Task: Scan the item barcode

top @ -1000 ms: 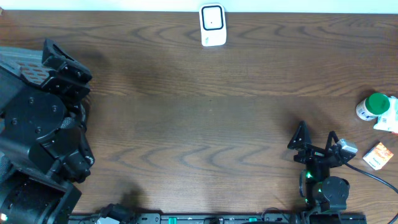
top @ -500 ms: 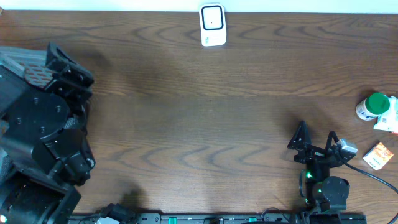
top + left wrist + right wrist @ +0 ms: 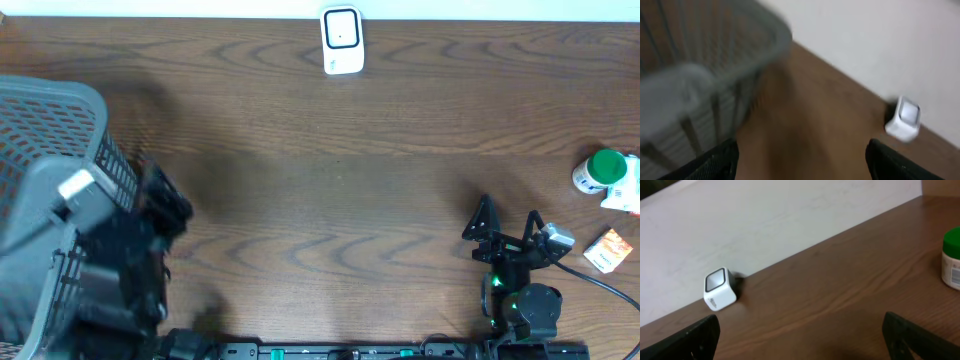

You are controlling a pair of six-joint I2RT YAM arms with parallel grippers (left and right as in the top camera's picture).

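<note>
- While both pairs stand wide apart, my left fingers point(image 3: 715, 161) and my right fingers point(image 3: 695, 339) hold nothing. Only the brown wooden desk point(image 3: 330, 200) shows between them.
- Left arm is a black blur at the desk's left edge, just beside a grey plastic mesh basket point(image 3: 50, 130). Cannot tell if they touch.
- Left wrist view is blurred too, with the basket wall filling the upper left.
- A small white cube-shaped barcode scanner with a dark-rimmed window point(image 3: 341, 40) sits mid-desk at the far edge, against the pale wall, well apart from both pairs of fingers.
- Items to scan are at the desk's right edge: an upright white bottle with a green lid point(image 3: 602, 170), a white packet point(image 3: 625, 195) just beside it and cut off by the frame, and a small flat orange box point(image 3: 608, 250) nearer the front.
- Right fingers are near the front edge, pointing toward the far side. They are near the orange box but not touching it.
- Labels are too small to make out any barcode.
</note>
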